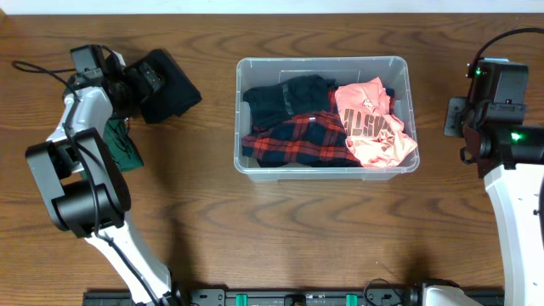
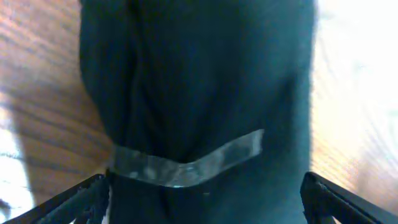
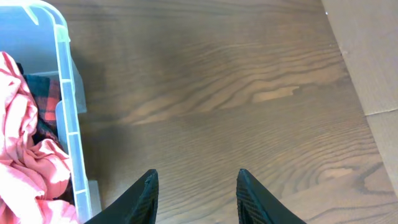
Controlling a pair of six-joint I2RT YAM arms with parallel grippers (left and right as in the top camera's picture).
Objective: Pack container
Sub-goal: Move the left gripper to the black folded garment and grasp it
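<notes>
A dark brown wood-grain table (image 1: 280,229) is seen from above. The left gripper (image 2: 204,198) is extended to the far left, its jaws spread wide over a black folded garment (image 1: 177,92) (not clamped on it). The right gripper (image 3: 196,190) is held over bare wood, jaws partly parted and empty, just beside the large clear rectangular plastic container (image 1: 323,61), which is set mid-table and filled with plaid and pink clothes.
</notes>
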